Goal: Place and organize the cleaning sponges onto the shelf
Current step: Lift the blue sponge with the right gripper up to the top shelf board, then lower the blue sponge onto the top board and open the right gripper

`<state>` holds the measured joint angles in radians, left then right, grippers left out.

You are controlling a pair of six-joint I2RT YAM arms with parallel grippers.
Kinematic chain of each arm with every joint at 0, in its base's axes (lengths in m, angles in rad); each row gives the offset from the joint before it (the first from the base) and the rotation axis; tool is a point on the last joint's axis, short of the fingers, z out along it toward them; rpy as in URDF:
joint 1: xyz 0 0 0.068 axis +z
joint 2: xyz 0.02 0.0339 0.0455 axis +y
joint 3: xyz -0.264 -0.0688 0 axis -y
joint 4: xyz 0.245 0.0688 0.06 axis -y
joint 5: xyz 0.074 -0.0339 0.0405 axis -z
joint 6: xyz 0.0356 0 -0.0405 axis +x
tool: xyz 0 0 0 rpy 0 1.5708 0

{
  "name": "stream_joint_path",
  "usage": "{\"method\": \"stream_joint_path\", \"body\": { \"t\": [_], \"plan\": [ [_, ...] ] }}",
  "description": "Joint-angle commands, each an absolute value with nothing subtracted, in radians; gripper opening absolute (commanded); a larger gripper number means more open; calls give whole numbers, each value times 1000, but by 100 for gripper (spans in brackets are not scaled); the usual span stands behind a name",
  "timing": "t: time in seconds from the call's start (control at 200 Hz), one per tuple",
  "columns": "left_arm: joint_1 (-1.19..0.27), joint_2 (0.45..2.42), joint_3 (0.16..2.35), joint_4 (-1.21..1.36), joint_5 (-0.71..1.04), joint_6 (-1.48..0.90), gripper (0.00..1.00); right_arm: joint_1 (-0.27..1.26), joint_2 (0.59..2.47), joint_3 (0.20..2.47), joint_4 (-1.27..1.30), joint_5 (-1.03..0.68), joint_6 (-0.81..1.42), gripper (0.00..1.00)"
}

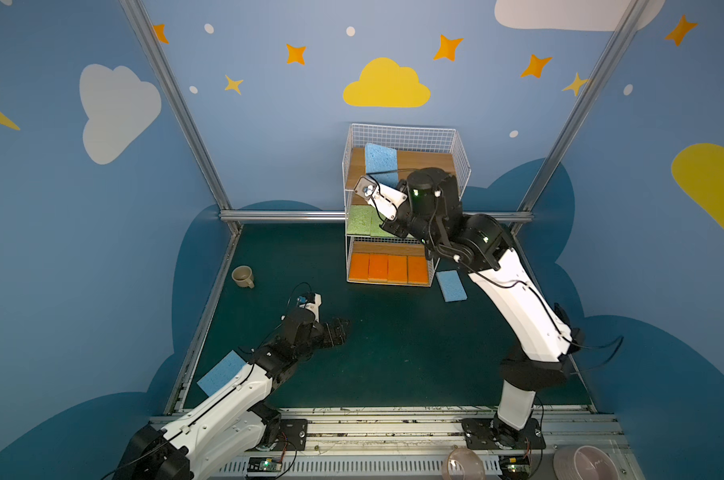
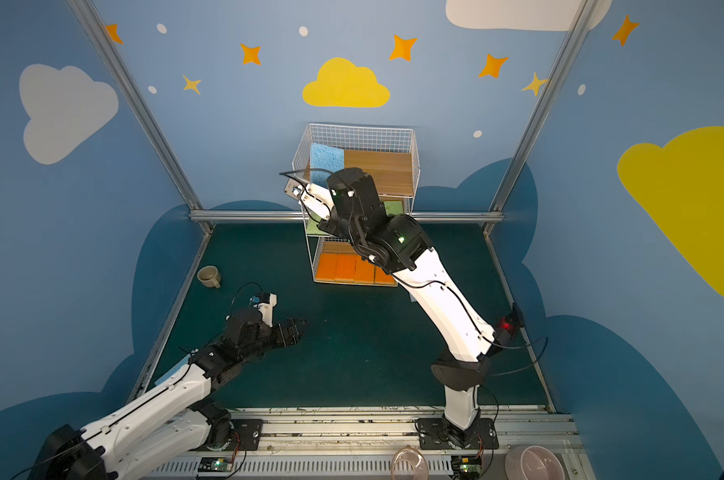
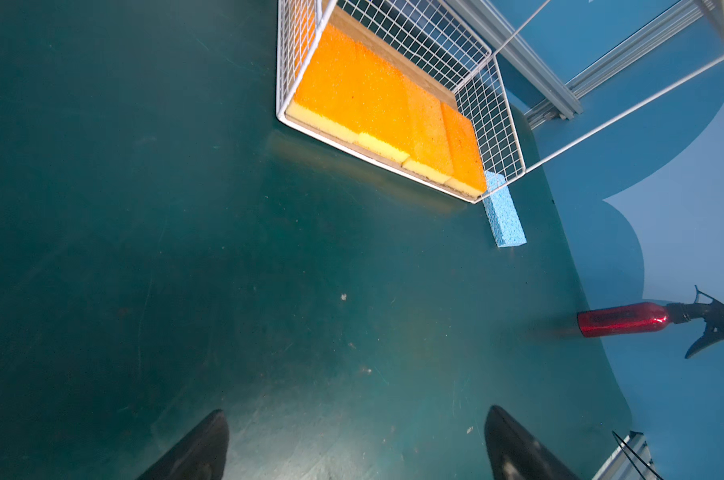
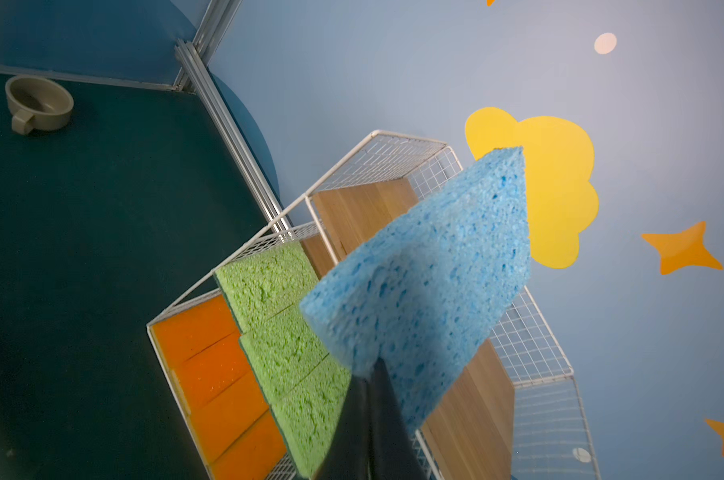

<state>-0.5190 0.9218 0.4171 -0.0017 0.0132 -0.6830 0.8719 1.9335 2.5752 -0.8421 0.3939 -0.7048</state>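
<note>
Top views: the shelf (image 1: 401,129) has four orange sponges (image 1: 387,268) in a row on the bottom tier and the green sponges (image 1: 362,220) on the middle one. The top board is bare. The held blue sponge (image 1: 380,160) hangs over its left end. Two remain: the floor blue sponge (image 1: 451,285) just right of the shelf, and the near-left blue sponge (image 1: 221,372) beside the left arm (half hidden).

Left wrist: left gripper (image 3: 356,411) spread wide, empty, over bare mat.

Right wrist: right gripper (image 4: 370,374) pinched tight on the held blue sponge's edge. It is porous, tilted, and not yet flat on the board.
</note>
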Motion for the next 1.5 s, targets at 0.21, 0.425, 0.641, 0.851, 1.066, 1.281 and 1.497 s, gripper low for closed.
{"method": "stream_joint_path", "body": {
  "t": [0.21,0.425,0.641,0.851,1.066,1.281,1.497],
  "plan": [
    [-516,983,412,75,3,-672,95,781,2035,2638,-718,217,-572,0],
    [-516,1012,410,91,11,-677,95,753,2082,2638,-662,192,-490,0],
    [-515,1015,408,90,8,-676,95,742,2109,2638,-635,182,-436,0],
    [-516,1016,407,88,6,-676,95,742,2132,2638,-600,153,-413,0],
    [-515,1011,404,77,-9,-677,95,744,2141,2635,-584,132,-415,0],
    [-515,1025,404,83,-8,-676,95,746,2146,2634,-590,151,-420,26],
    [-515,1043,408,92,-2,-675,95,747,2143,2629,-597,159,-420,42]
  ]
}}
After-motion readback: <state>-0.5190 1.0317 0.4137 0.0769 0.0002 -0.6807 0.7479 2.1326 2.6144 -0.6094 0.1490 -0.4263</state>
